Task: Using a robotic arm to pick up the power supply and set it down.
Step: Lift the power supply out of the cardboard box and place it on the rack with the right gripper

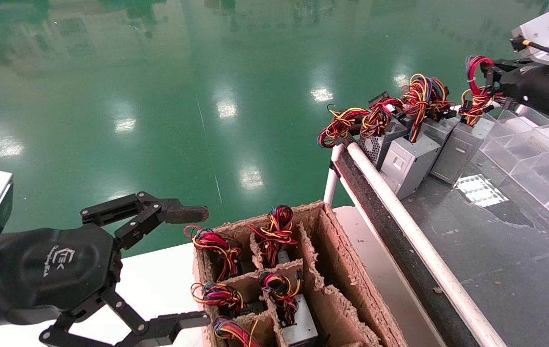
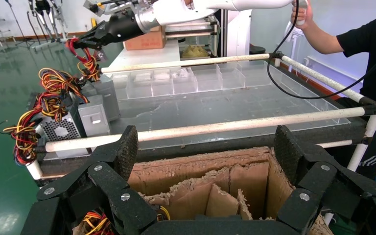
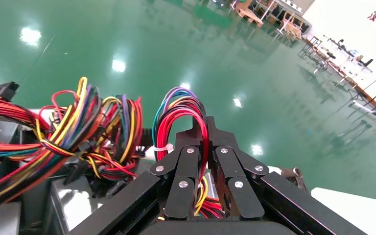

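Observation:
My right gripper (image 1: 488, 72) (image 3: 201, 128) is at the far end of the dark table, shut on the red, blue and yellow wire loop (image 1: 474, 65) (image 3: 178, 110) of the power supply (image 1: 462, 144) (image 2: 105, 93). This grey metal box stands last in a row on the table, its wires running up to my fingers. My left gripper (image 1: 202, 265) (image 2: 205, 147) hangs open beside and above the cardboard box (image 1: 332, 270) (image 2: 200, 169), with nothing between its fingers.
More grey units (image 1: 409, 164) (image 1: 380, 142) with wire bundles stand next to the held one. The cardboard box's divided cells hold several others (image 1: 298, 327). A white rail (image 1: 414, 231) edges the table; clear plastic compartments (image 1: 534, 159) lie right. A person (image 2: 362, 44) stands behind.

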Robot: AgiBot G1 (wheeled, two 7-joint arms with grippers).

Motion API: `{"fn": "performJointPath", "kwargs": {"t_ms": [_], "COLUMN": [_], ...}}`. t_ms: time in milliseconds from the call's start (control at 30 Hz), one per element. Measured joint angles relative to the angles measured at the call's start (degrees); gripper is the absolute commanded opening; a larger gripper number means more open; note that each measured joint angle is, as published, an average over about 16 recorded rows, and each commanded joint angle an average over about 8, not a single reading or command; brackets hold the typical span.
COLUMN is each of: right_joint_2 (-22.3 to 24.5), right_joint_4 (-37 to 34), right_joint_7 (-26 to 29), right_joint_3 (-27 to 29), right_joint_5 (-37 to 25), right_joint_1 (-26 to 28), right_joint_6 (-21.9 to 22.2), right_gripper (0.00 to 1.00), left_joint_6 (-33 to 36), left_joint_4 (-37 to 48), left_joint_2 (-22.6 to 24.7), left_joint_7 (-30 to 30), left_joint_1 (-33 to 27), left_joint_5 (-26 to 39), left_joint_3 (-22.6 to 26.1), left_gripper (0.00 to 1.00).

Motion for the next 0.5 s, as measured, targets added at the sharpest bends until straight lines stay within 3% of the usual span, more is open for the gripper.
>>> {"fn": "performJointPath", "kwargs": {"t_ms": [233,500], "right_joint_2": [2.5,6.0], "right_joint_4": [-0.2,-0.3], "right_joint_7": [0.7,2.0], "right_joint_3": [0.0,-0.7], "right_joint_5": [0.0,-1.0], "right_joint_1": [0.6,2.0], "right_joint_6": [-2.9,-9.4], "right_gripper": [0.00,0.00], "left_joint_6": [0.0,0.0], "left_joint_4": [0.0,0.0], "left_joint_2": [0.0,0.0], "left_joint_7": [0.0,0.0], "left_joint_1": [0.0,0.0], "left_joint_5": [0.0,0.0], "left_joint_3": [0.0,0.0], "left_gripper": [1.00,1.00]}}
